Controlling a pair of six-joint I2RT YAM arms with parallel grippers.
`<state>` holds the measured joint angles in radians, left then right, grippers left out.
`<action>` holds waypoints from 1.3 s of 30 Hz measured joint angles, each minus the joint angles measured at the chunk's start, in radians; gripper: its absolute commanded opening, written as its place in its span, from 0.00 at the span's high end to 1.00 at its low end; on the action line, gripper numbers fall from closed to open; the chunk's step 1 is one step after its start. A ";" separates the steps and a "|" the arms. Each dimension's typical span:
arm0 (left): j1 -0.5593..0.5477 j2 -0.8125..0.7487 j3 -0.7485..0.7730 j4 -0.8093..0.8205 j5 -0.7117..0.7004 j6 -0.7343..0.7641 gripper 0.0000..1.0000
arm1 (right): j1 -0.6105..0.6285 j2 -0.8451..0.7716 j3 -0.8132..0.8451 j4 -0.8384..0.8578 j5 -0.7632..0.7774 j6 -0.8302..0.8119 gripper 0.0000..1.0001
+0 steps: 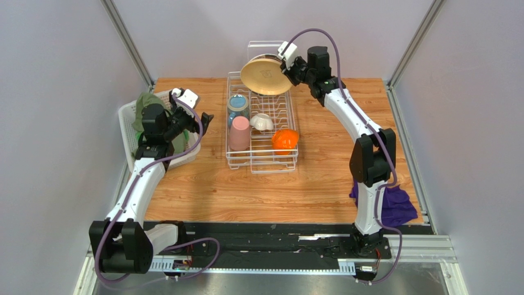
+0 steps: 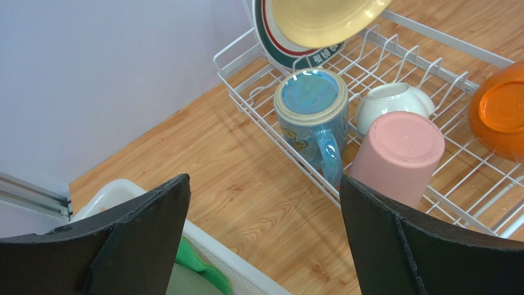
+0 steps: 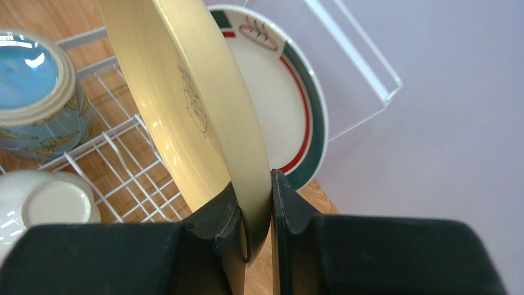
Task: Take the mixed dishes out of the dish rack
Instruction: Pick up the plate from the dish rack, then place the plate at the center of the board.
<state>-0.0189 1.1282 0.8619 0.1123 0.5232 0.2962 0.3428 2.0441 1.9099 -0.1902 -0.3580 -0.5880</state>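
Observation:
My right gripper (image 1: 288, 66) is shut on the rim of the pale yellow plate (image 1: 265, 74), lifted and tilted over the far end of the white wire dish rack (image 1: 261, 161). It grips the plate's edge (image 3: 203, 104) between its fingers (image 3: 289, 209). Behind it the dark-rimmed white plate (image 3: 277, 104) stands by the rack's tall white wire end frame. In the rack sit the blue mug (image 1: 238, 107), pink cup (image 1: 239, 133), small white cup (image 1: 262, 122) and orange bowl (image 1: 285, 141). My left gripper (image 1: 198, 117) is open and empty, left of the rack (image 2: 258, 203).
A white plastic slatted basket (image 1: 129, 132) with green cloth (image 1: 146, 104) lies at the table's left edge under my left arm. A purple cloth (image 1: 396, 206) lies at the front right by the right arm's base. Grey walls close in the table.

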 measured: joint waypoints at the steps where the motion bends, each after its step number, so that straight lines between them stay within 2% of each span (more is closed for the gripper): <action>1: 0.000 -0.005 0.000 0.000 0.000 0.000 0.01 | -0.003 -0.009 0.011 -0.004 0.007 0.011 1.00; 8: 0.000 -0.041 0.000 0.000 0.003 -0.006 0.01 | -0.048 -0.062 0.086 -0.061 0.027 0.179 1.00; 13: 0.000 -0.051 0.000 -0.006 0.003 -0.010 0.01 | -0.169 -0.100 0.083 -0.114 0.016 0.372 1.00; 22: 0.000 -0.051 0.000 -0.089 0.000 -0.002 0.01 | -0.404 -0.184 -0.097 -0.182 -0.045 0.644 1.00; 30: 0.000 -0.035 0.001 -0.205 0.023 0.029 0.01 | -0.521 -0.161 -0.180 -0.249 -0.099 0.770 1.00; 39: 0.000 -0.023 0.001 -0.253 0.053 0.040 0.01 | -0.539 -0.024 -0.193 -0.276 -0.079 0.811 1.00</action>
<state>-0.0189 1.1053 0.8631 -0.1410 0.5758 0.3359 -0.1963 2.0197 1.7172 -0.4664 -0.4374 0.2234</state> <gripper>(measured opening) 0.990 0.179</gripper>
